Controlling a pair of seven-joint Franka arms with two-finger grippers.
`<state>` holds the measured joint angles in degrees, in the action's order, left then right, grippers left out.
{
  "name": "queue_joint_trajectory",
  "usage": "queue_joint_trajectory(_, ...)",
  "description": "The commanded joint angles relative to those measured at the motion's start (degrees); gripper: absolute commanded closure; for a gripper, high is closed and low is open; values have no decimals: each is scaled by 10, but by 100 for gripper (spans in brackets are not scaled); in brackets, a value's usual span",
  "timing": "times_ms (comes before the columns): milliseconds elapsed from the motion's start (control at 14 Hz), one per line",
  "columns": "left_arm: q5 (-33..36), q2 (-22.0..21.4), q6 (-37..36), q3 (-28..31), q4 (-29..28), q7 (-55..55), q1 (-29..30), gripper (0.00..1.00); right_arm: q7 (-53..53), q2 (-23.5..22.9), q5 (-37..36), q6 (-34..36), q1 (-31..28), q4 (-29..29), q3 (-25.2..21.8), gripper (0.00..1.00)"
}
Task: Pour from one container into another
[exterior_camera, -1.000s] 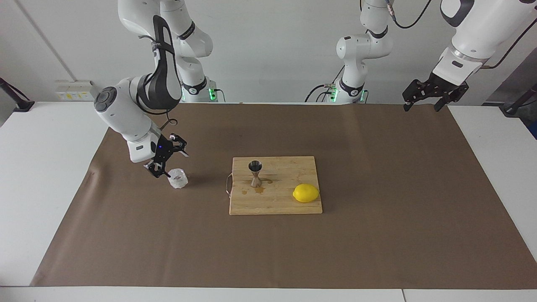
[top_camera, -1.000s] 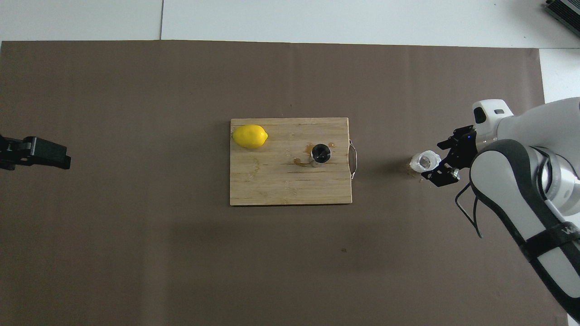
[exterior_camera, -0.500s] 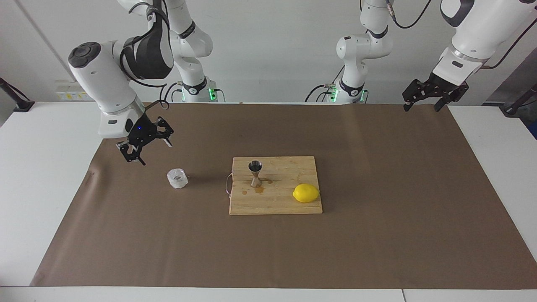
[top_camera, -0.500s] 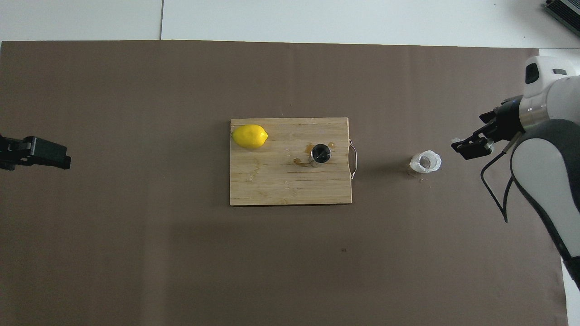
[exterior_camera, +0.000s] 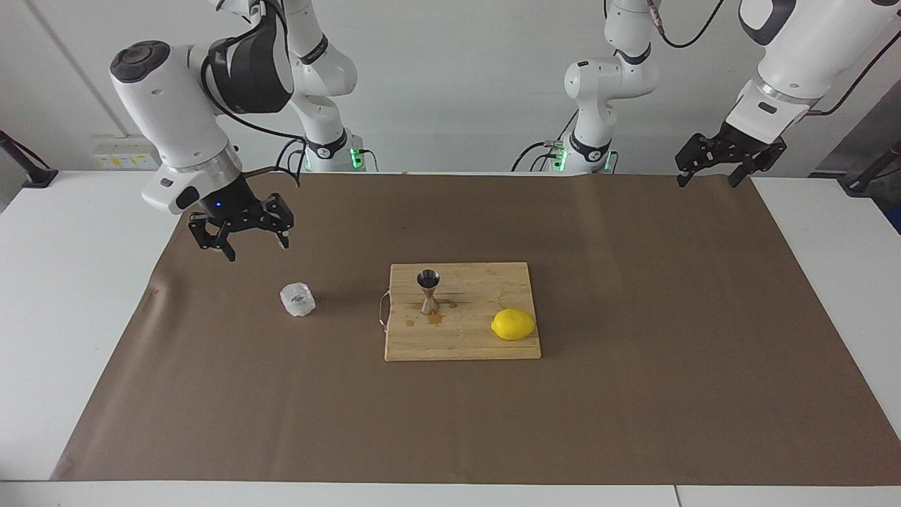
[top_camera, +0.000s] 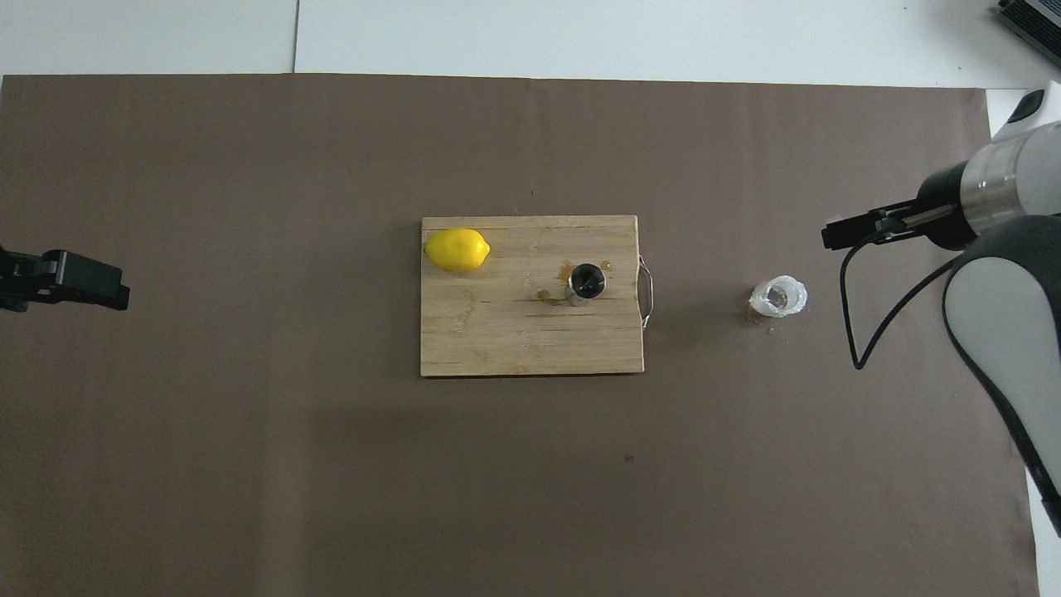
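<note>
Now the right gripper point(exterior_camera: 243, 238) hangs wide open and empty above the mat, clear of the cup point(exterior_camera: 297, 299); the jigger point(exterior_camera: 428, 291) stands on the board point(exterior_camera: 486, 341); the left gripper point(exterior_camera: 711, 169) waits open, empty.

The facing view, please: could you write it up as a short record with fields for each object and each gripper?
clear cup: upright on the brown mat, toward the right arm's end, held by nothing
jigger: upright on the cutting board, small wet stains by its foot
lemon: on the board, beside the jigger
right gripper: open, empty, raised over the mat near the cup
left gripper: open, empty, waiting over the mat's edge at its own end
</note>
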<state>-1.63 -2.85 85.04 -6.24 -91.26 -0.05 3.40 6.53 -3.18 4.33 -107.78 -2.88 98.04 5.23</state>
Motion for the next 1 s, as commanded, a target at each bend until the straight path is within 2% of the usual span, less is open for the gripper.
queue_joint_trajectory(0, -3, -7, -5, -3, -7, -3, 5, 0, -126, 29, -30, 32, 15, -3, 6, 0)
queue_joint_trajectory(143, -3, -7, -4, -2, -7, -3, 5, 0, -138, 50, -34, 55, 15, -12, 5, 0)
queue_joint_trajectory(286, -3, -7, -5, -3, -7, -3, 5, 0, -139, 51, -53, 96, 13, -35, 5, 0)
queue_joint_trajectory(500, -3, -7, -5, -2, -7, -3, 5, 0, -177, 59, -55, 131, 16, -36, 7, 0)
queue_joint_trajectory(929, -3, -7, -5, -3, -7, -3, 5, 0, -172, 53, -45, 126, 20, -47, 12, 0)
